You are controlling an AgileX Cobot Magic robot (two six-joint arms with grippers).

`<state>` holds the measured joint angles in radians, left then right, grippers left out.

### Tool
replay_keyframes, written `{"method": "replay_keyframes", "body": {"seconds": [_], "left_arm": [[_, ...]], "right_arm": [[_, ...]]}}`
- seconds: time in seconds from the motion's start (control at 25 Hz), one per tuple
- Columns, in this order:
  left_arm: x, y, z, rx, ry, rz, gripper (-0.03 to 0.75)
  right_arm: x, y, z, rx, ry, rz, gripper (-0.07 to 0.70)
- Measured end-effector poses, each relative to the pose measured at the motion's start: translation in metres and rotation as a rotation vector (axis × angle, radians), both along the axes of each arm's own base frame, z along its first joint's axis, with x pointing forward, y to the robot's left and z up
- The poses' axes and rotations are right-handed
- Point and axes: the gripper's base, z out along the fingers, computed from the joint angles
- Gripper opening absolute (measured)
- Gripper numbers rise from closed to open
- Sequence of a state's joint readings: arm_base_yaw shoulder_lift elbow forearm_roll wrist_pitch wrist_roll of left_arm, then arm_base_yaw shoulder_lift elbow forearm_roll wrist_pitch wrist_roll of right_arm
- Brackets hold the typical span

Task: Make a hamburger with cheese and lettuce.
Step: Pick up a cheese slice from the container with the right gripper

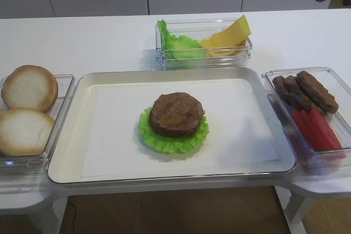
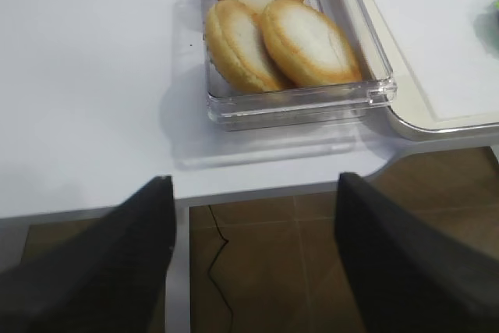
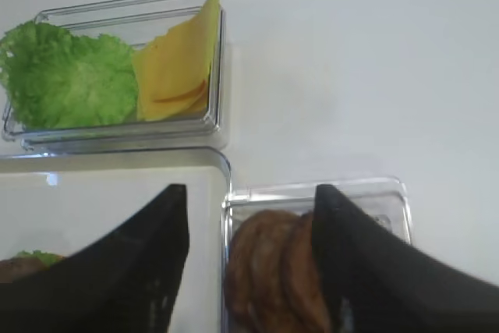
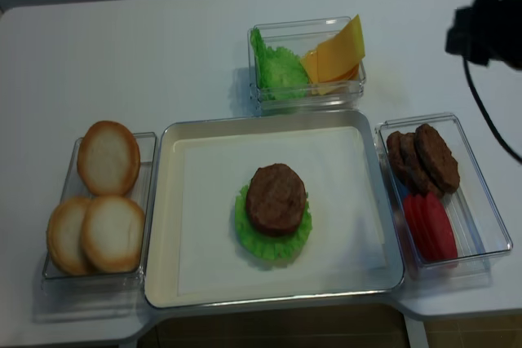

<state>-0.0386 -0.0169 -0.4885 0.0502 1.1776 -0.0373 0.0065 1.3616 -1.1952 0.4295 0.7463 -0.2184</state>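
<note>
Left bin [image 4: 145,201] on the white desk [image 1: 98,39]: three pale buns [image 4: 108,156]. Left gripper [image 2: 253,259] hangs past the desk's front edge, near that bin, jaws spread wide, nothing between them. Centre tray [image 1: 66,135]: the hamburger [image 1: 176,114], dark brown patty, sits on the frilly lettuce [image 1: 164,141] leaf, green rim showing at the front and sides, about mid-tray. Rear clear box [image 1: 164,58], just behind the tray: more green leaves [image 1: 178,45] on its left, the cheese [image 1: 227,36] slices on its right, propped tilted against the right wall. Right bin [image 4: 489,201]: brown patties [image 4: 424,156] at the back, red slices [image 4: 431,226] in front. Right gripper [image 3: 249,251] hovers at the back right of the desk, jaws well apart, holding nothing.
</note>
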Motion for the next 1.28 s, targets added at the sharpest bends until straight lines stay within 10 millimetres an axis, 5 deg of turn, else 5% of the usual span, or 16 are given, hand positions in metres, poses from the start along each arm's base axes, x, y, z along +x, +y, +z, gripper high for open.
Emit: {"method": "replay_keyframes", "body": {"seconds": [0.32,0.64,0.92,1.28], "left_arm": [[0.000,0.000,0.000,0.000,0.000,0.000,0.469],[0.000,0.000,0.000,0.000,0.000,0.000,0.469],[0.000,0.000,0.000,0.000,0.000,0.000,0.469],[0.000,0.000,0.000,0.000,0.000,0.000,0.469]], "right_arm": [[0.097,0.009,-0.029,0.092,0.041,0.052,0.387],[0.161,0.023,-0.070,0.263,0.076,0.115,0.387],[0.189,0.025,-0.102,0.300,0.103,0.113,0.387],[0.197,0.027,-0.124,0.320,0.119,0.117,0.336]]}}
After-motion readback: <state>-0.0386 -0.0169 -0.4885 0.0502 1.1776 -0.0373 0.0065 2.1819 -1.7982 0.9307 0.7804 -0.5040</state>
